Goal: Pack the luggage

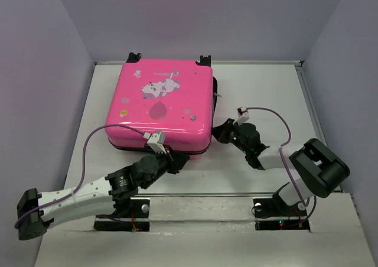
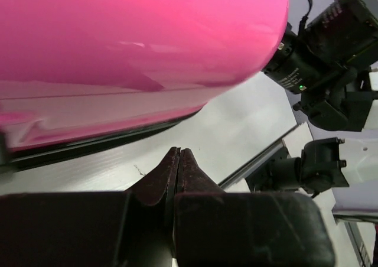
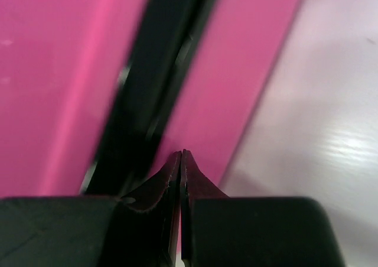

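The hot-pink luggage (image 1: 158,106) lies flat and closed on the table, its cartoon-print lid up, black wheels at the far edge. My left gripper (image 1: 177,162) is shut and empty at the luggage's near edge; in the left wrist view the gripper (image 2: 179,152) sits just below the pink shell (image 2: 136,36). My right gripper (image 1: 223,131) is shut and empty against the luggage's right side; in the right wrist view the gripper (image 3: 181,153) points at the black seam (image 3: 153,78) between the two pink halves.
White table (image 1: 266,101) inside grey walls. A metal rail (image 1: 207,196) runs across the near edge in front of the arm bases. The right arm (image 2: 322,54) shows in the left wrist view, close to the luggage's corner.
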You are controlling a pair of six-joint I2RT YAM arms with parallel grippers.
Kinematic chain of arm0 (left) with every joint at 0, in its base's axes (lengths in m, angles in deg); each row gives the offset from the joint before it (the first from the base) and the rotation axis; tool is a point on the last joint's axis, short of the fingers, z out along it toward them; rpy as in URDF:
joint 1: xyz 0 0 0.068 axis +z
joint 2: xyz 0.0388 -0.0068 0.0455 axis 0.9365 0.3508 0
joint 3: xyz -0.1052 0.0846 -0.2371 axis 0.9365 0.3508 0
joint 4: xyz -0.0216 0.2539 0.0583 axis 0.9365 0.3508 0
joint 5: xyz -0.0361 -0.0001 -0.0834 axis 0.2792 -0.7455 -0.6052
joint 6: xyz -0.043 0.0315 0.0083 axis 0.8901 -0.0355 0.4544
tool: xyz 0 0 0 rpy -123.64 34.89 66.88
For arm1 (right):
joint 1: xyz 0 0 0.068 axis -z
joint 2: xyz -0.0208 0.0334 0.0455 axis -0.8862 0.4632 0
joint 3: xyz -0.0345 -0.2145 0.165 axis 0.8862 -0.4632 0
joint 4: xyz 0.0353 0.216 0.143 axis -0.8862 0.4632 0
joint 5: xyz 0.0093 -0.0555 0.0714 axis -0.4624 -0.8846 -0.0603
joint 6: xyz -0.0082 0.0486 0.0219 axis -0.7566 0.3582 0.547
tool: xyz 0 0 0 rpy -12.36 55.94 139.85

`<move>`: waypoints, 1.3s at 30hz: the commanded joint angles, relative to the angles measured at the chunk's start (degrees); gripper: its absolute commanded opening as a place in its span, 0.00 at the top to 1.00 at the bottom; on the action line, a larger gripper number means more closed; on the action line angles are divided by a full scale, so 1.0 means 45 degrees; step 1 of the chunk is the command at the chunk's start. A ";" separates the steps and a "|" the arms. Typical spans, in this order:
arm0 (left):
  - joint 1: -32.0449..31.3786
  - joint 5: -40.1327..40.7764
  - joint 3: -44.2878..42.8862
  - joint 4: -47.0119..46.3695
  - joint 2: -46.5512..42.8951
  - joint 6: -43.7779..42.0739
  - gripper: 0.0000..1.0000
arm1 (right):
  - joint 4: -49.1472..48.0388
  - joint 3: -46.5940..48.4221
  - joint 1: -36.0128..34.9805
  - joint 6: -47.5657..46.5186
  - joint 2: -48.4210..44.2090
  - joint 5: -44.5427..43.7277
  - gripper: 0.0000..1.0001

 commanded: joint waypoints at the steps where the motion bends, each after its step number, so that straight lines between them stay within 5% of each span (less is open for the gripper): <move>1: -0.0038 0.1881 0.0544 0.0404 -0.0817 0.0940 0.94 | -0.0571 0.1006 -0.0449 -0.0616 -0.0437 0.1069 0.93; 7: -0.0038 0.2369 0.0781 0.1166 -0.1052 0.1390 0.92 | 0.4659 0.0342 -0.0449 -0.2648 -0.2236 0.0349 0.84; 10: 0.0097 0.2663 0.0683 0.1187 -0.1053 0.1060 0.89 | 0.6751 0.0127 -0.0449 -0.3389 -0.3678 0.0423 0.67; 14: 0.0566 0.2527 0.0390 0.1091 -0.0838 0.0493 0.87 | 0.7849 -0.0205 -0.0565 -0.4755 -0.5823 0.2938 0.53; 19: 0.1386 0.1591 0.0214 0.0368 -0.0408 -0.0171 0.87 | 0.7597 0.0182 -0.1364 -0.6026 -0.6105 0.4035 0.42; 26: 0.1661 0.1277 0.0136 0.0249 -0.0368 -0.0270 0.87 | 0.6407 0.1102 -0.2442 -0.8271 -0.4661 0.3373 0.40; 39: 0.1700 0.1101 0.0175 0.0249 -0.0467 -0.0231 0.87 | 0.3419 0.1240 -0.2442 -0.8744 -0.3096 0.3391 0.40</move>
